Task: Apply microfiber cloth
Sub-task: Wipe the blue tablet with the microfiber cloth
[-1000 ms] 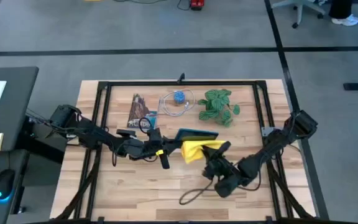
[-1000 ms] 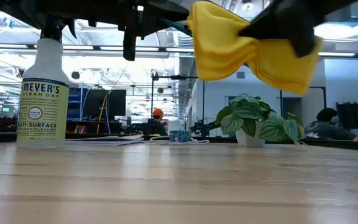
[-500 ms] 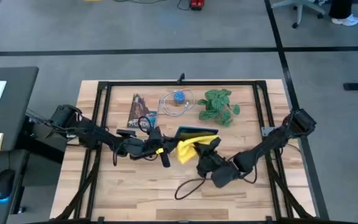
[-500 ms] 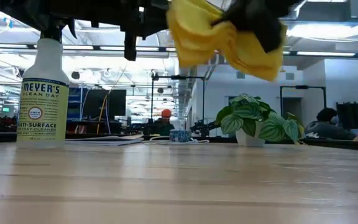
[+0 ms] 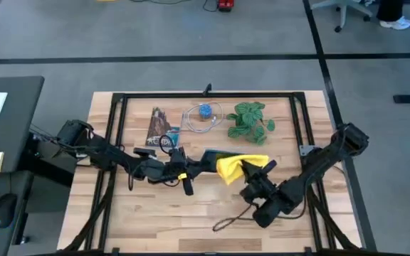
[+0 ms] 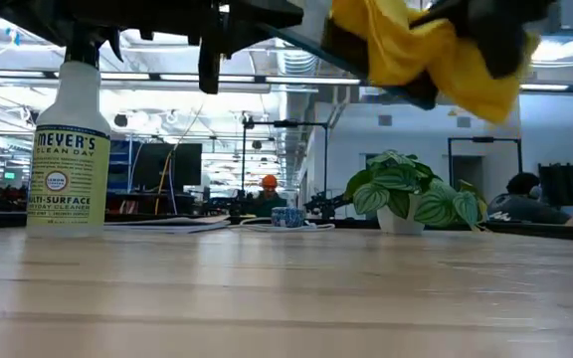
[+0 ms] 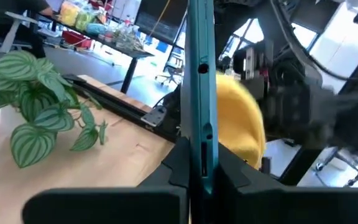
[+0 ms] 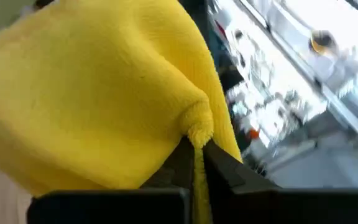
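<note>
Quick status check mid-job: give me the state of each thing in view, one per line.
microfiber cloth: bunched, off the table, lying against the tablet.
right gripper: shut on the microfiber cloth.
tablet: held on edge above the table, teal back showing.
left gripper: shut on the tablet.
spray bottle: upright on the table, untouched.
potted plant: upright at the back of the table.

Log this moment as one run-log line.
left gripper: shut on tablet, held on edge above table | right gripper: shut on microfiber cloth, pressed to tablet | step: wiping
</note>
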Motion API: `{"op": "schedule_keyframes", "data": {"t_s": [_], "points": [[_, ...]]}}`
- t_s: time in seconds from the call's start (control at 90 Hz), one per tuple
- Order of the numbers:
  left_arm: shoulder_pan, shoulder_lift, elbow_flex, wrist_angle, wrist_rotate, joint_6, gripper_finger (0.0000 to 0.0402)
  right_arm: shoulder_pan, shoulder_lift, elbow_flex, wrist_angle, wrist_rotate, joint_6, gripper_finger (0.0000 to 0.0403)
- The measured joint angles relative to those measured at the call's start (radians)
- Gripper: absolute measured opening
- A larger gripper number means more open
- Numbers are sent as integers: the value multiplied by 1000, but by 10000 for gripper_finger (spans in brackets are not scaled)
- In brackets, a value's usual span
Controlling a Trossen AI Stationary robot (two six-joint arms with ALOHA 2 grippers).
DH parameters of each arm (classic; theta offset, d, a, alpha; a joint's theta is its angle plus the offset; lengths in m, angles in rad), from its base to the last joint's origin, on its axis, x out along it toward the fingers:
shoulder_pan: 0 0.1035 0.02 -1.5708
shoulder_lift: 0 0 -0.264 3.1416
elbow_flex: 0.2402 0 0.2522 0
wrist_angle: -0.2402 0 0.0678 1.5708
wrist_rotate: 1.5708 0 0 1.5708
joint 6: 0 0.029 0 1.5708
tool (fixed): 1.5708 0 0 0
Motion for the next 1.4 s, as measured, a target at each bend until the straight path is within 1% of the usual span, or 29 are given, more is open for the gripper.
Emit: {"op": "schedule_keyframes", "data": {"t_s": [0.089,0.167,0.267,0.322,0.378,0.411,0.522,0.6,0.7,0.833,0.944,1.022,1.2,1.256,1.322,1.4], "points": [[1,0,0,-3,-22,0,5,-63,15,1,179,-11,-80,0],[3,0,-1,-24,-37,-1,5,-116,38,1,361,-77,-222,0],[5,0,-2,-47,-49,-10,5,-163,71,11,610,-208,-462,0],[5,0,-2,-52,-49,-18,5,-175,93,30,709,-249,-621,0],[5,-1,-2,-56,-46,-21,5,-178,105,43,753,-260,-759,0],[5,-1,-2,-57,-41,-20,5,-178,105,46,756,-265,-812,0],[5,-1,-2,-57,-30,-12,5,-169,98,41,711,-268,-838,0],[5,-1,-2,-70,-18,-10,5,-151,95,26,628,-227,-808,0],[3,0,-2,-70,-19,-7,5,-121,95,6,476,-134,-715,0],[-1,0,-2,-62,-13,-4,5,-60,95,3,184,-42,-500,0],[-3,0,0,-57,5,-3,5,1,95,2,-55,-18,-294,0],[-4,0,0,-54,13,-3,5,34,95,2,-206,-61,-141,0],[-2,0,0,-55,29,0,5,71,94,2,-607,-312,196,0],[-2,0,0,-48,39,-1,5,76,94,0,-722,-358,302,0],[-5,-2,3,-43,72,-7,5,86,94,1,-784,-366,346,0],[-5,-2,3,-57,92,-7,5,94,94,25,-789,-365,289,0]]}}
